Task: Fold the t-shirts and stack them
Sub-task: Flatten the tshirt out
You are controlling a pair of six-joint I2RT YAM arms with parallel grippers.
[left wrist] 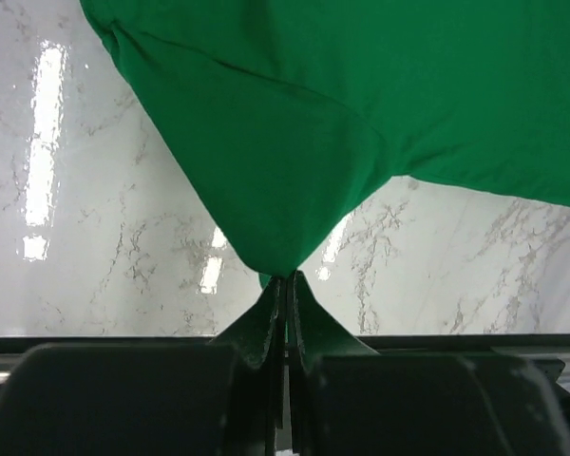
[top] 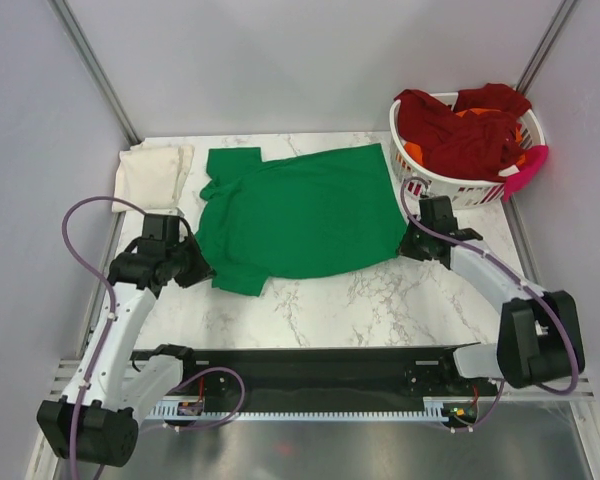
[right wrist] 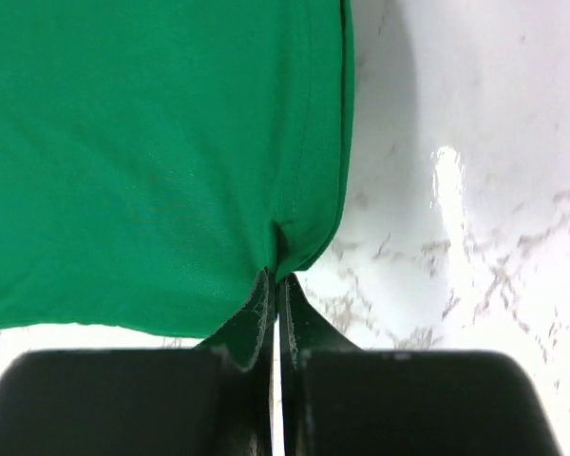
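Observation:
A bright green t-shirt (top: 305, 210) lies spread across the marble table, collar to the left, hem to the right. My left gripper (top: 202, 268) is shut on its near left edge, by the sleeve; the cloth bunches to a point at the tips (left wrist: 285, 276). My right gripper (top: 408, 244) is shut on the near right hem corner (right wrist: 277, 274). A cream t-shirt (top: 156, 174) lies folded at the far left. Dark red t-shirts (top: 460, 128) and an orange one (top: 416, 153) fill the basket.
The white slatted laundry basket (top: 442, 184) stands at the far right corner with a pink cloth (top: 528, 168) hanging over its rim. Grey walls close in the table on three sides. A black rail (top: 310, 368) runs along the near edge.

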